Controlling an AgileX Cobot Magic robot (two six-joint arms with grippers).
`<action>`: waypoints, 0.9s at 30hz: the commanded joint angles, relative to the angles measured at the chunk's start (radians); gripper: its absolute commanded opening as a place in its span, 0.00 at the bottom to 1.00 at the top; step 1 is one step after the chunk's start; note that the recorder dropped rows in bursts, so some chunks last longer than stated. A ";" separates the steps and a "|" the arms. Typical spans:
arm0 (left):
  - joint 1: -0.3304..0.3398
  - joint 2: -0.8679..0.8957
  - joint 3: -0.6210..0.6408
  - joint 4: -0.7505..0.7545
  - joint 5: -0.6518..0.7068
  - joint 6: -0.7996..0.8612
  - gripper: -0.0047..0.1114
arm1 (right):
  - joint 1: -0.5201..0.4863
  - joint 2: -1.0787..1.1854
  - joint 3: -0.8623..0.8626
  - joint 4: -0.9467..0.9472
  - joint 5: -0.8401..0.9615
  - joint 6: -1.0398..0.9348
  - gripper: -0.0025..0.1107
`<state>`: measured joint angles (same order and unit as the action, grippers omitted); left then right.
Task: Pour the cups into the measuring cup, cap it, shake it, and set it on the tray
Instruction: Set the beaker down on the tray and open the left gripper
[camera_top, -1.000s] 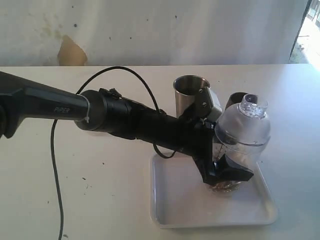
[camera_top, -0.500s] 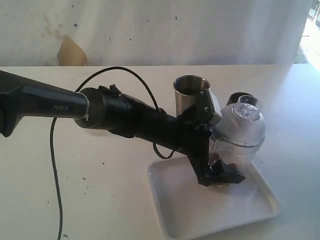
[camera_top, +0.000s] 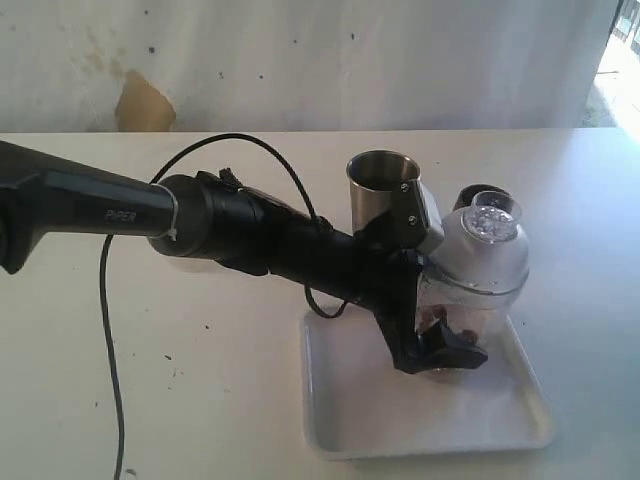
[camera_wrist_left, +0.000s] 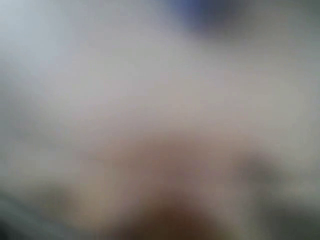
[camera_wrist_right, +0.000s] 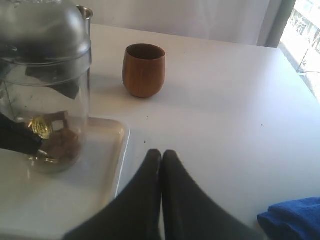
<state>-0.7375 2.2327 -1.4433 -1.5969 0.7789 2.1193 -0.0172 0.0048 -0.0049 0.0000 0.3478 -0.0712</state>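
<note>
White plastic tray (camera_top: 350, 400), shallow, with rounded corners and a raised rim, lies square to the table (camera_top: 200, 380) edge again; half a second ago it sat skewed, its near corner swung outward. The measuring cup (camera_top: 490, 305), a clear, smooth-walled cylinder, stands upright on the tray's far right part, lower and nearer the arm than a second ago. A clear domed lid (camera_top: 485, 245) with a short neck caps it. Small brown and gold pieces (camera_wrist_right: 50, 142) rest on its floor.

The left gripper (camera_top: 448, 338), matt black, straddles the cylinder's base. One finger (camera_top: 455, 352) crosses in front of the wall; whether the jaws press the wall cannot be told, and the left wrist view is a blur.

The right gripper (camera_wrist_right: 161, 160) is closed, its tapered black fingers pressed together above bare table, empty.

Behind the tray stand the tapered steel tumbler (camera_top: 378, 185), with a brushed sheen, and the rounded, dark-brown wooden cup (camera_wrist_right: 144, 70), both upright, off the tray.
</note>
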 joint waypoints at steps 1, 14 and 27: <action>0.016 -0.011 -0.001 0.034 0.004 -0.010 0.85 | -0.002 -0.005 0.005 0.000 -0.004 0.001 0.02; 0.055 -0.011 -0.001 0.050 0.043 -0.051 0.85 | -0.002 -0.005 0.005 0.000 -0.004 0.001 0.02; 0.078 -0.011 -0.001 0.166 0.058 -0.127 0.85 | -0.002 -0.005 0.005 0.000 -0.004 0.001 0.02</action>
<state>-0.6709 2.2309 -1.4433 -1.4391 0.8307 2.0035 -0.0172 0.0048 -0.0049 0.0000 0.3478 -0.0712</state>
